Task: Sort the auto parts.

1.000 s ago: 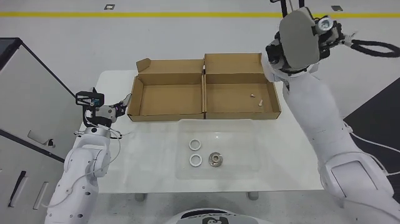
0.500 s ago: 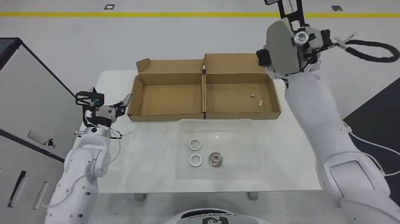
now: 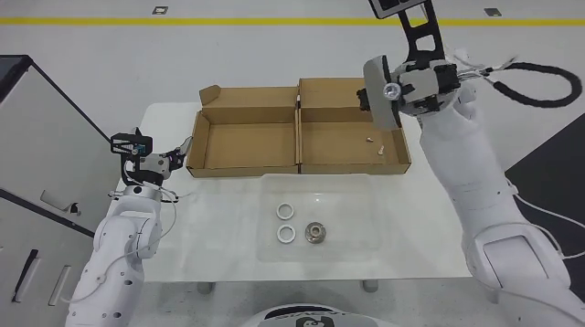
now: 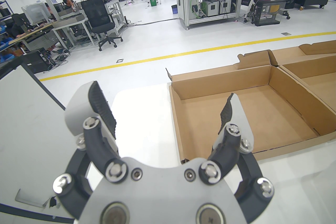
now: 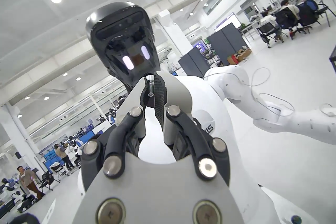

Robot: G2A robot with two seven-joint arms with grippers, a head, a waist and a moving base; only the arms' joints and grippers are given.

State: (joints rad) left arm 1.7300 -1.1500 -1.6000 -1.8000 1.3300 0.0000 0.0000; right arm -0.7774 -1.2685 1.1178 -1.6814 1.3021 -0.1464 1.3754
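Note:
My right gripper is shut on a small silver bolt, held high and turned back toward the robot's head. In the top view the right gripper hangs above the back of the right cardboard box, which holds two small parts. The left cardboard box is empty. On a clear sheet at the front lie two white rings and a metal hub. My left gripper stands open with nothing in it, just left of the left box.
The two boxes stand side by side along the back of the white table, flaps raised at their far walls. A grey panel stands left of the table. Bare tabletop lies on both sides of the clear sheet.
The right arm has swung left and lower, turning its wrist, from beyond the right box's far corner to above its back edge. The left arm has not moved.

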